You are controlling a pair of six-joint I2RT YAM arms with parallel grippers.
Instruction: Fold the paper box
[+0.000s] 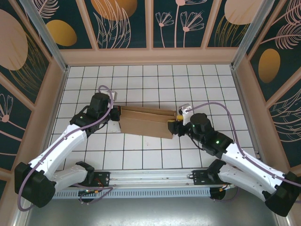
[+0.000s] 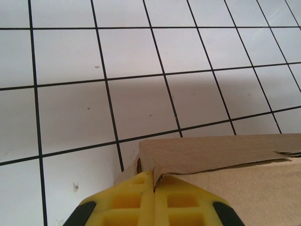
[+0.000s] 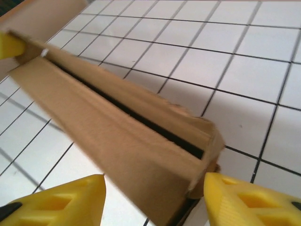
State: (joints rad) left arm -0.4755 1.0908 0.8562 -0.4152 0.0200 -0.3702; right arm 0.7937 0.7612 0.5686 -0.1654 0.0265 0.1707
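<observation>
Ok so the paper box (image 1: 146, 123) is held up above the white gridded table (image 1: 155, 80). It's a long brown cardboard strip with its panels half doubled over, and there's an arm at each end of it.

At the box's left end the left gripper (image 2: 154, 178) is clamped tight on a cardboard corner, its yellow fingers (image 2: 138, 186) pressed together with the edge pinched in the seam. At the box's right end the right gripper (image 3: 154, 183) is spread wide, one finger either side of the end, gripping nothing. The finger on the right looks like it's just touching the cardboard.

From the right wrist you can see a dark slot between the layers, so the fold isn't flat. If it were me, I'd use the pinched left end as the anchor and close the right claw slowly across the layers, square to the crease, so the wall stands up instead of buckling. That right end looks a bit ragged, so go easy on the squeeze.

Count: one box, two arms, two grippers, four yellow fingers.
</observation>
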